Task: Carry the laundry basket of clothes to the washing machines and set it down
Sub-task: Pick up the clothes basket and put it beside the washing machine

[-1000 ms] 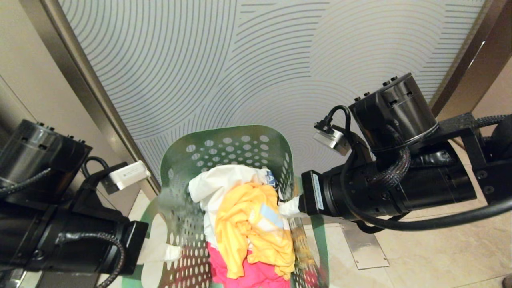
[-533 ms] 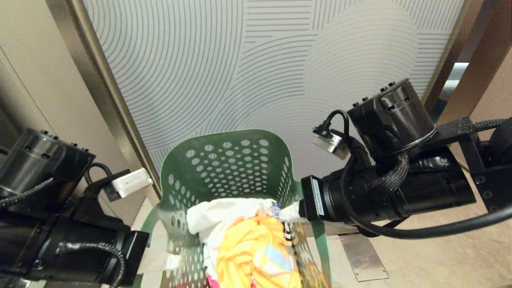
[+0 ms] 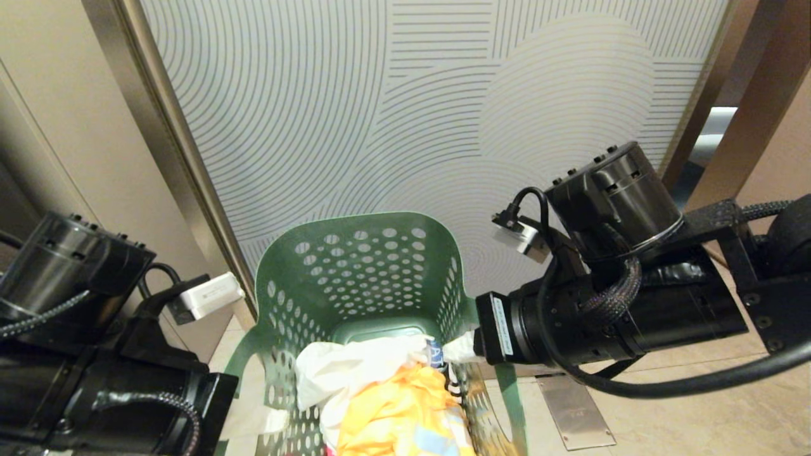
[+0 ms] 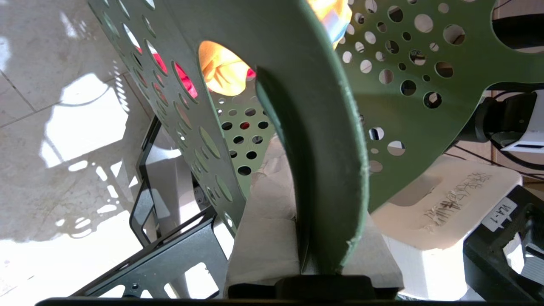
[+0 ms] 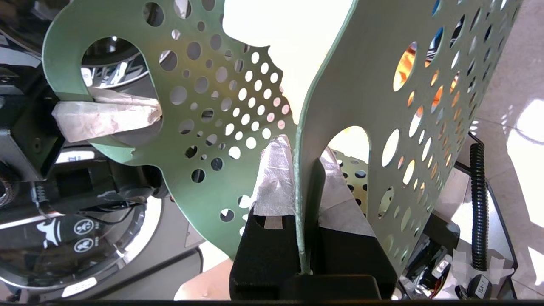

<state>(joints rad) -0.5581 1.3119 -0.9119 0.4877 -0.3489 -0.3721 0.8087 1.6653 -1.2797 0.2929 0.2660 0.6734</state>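
Basket [image 3: 361,278] up off the floor [image 3: 684,405], held between the two arms, in front of a striped wall panel [image 3: 405,107]. Clothes [image 3: 380,392] piled low inside: white, yellow, a bit of pink seen through the holes in the left wrist view.

Left gripper [image 4: 304,238] squeezed tight on the basket's left rim, one taped finger [image 4: 263,229] on each side of the thick green edge. Right gripper [image 5: 304,187] squeezed tight on the right rim the same way, with the thin wall standing up between its taped fingers [image 5: 274,178]. Both clamped on the basket, nothing let go.

Long side of the basket running front to back between the grippers, so each arm just as near, one at each side. Open top facing up, far wall tipped a little away.

Washing machine [image 5: 72,238] showing only in the right wrist view: a dark round door with a shiny ring, under and behind the basket on that side. Looks close, but hard to tell how close.

Probably the carrying part, almost at the machines. Next, most likely: both arms down together and level, so the basket bottom lands flat and the clothes stay in. Then fingers apart.
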